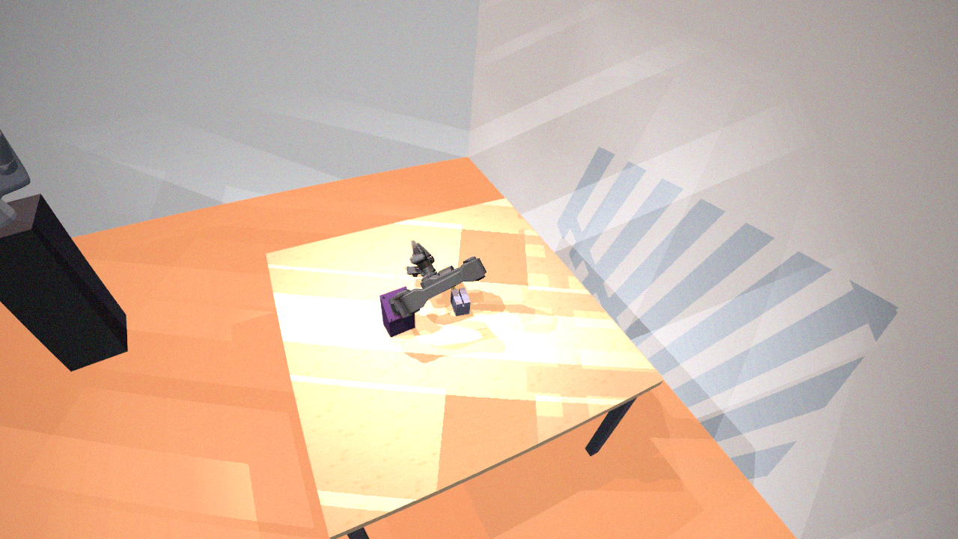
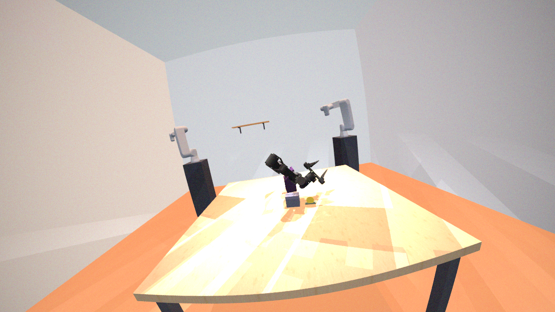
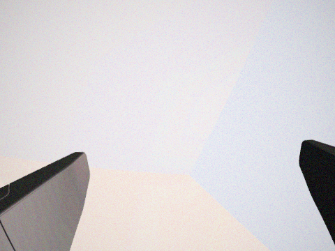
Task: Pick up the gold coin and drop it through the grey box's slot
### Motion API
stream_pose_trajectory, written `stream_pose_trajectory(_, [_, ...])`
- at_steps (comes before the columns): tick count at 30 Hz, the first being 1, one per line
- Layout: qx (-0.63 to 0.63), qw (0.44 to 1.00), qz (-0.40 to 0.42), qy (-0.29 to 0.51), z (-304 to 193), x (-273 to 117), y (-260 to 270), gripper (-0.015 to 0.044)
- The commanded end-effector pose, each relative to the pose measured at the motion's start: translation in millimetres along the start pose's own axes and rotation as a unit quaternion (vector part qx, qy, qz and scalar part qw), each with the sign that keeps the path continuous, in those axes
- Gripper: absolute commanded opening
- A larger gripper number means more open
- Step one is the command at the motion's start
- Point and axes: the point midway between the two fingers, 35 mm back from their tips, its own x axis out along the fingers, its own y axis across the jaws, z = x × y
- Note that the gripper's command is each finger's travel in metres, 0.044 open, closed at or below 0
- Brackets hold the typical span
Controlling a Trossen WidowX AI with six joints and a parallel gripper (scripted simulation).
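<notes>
The gold coin (image 2: 310, 200) stands on its edge in the dark-green holder (image 2: 307, 203), just right of the grey box (image 2: 292, 200) (image 1: 461, 308) in the exterior view. In the top view the coin and holder are mostly hidden behind the box and arm. The box is closed; a dark slot line runs across its lid. My gripper (image 2: 322, 165) (image 3: 197, 159) is wide open and empty, raised well above the table and tilted upward, away from the coin and box. The wrist view shows only the two fingers, walls and ceiling.
The arm's purple base block (image 1: 400, 325) (image 2: 289, 185) stands near the box, behind it in the exterior view. The arm reaches over beside the box. The wooden table (image 1: 375, 455) (image 2: 248, 271) carries bright light patches. Two other arms on black pedestals stand beyond the table.
</notes>
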Motion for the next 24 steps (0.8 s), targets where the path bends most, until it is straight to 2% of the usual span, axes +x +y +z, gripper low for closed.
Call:
stream_pose_trajectory(1, [0.006, 1.0, 0.004, -0.001, -0.3, 0.6, 1.5, 0.0374])
stream_pose_trajectory(5, [0.137, 0.987, 0.08, -0.014, -4.3, 9.1, 32.4, 0.0269])
stream_pose_trajectory(9, [0.327, 0.922, 0.205, -0.012, -7.1, 13.6, 73.9, 0.0164])
stream_pose_trajectory(10, [0.369, 0.899, 0.237, -0.007, -7.5, 13.4, 82.7, 0.0161])
stream_pose_trajectory(17, [0.587, 0.665, 0.454, 0.079, -11.3, -6.4, 121.1, 0.0161])
stream_pose_trajectory(24, [0.628, 0.398, 0.62, 0.25, -32.2, -50.3, 111.1, 0.0161])
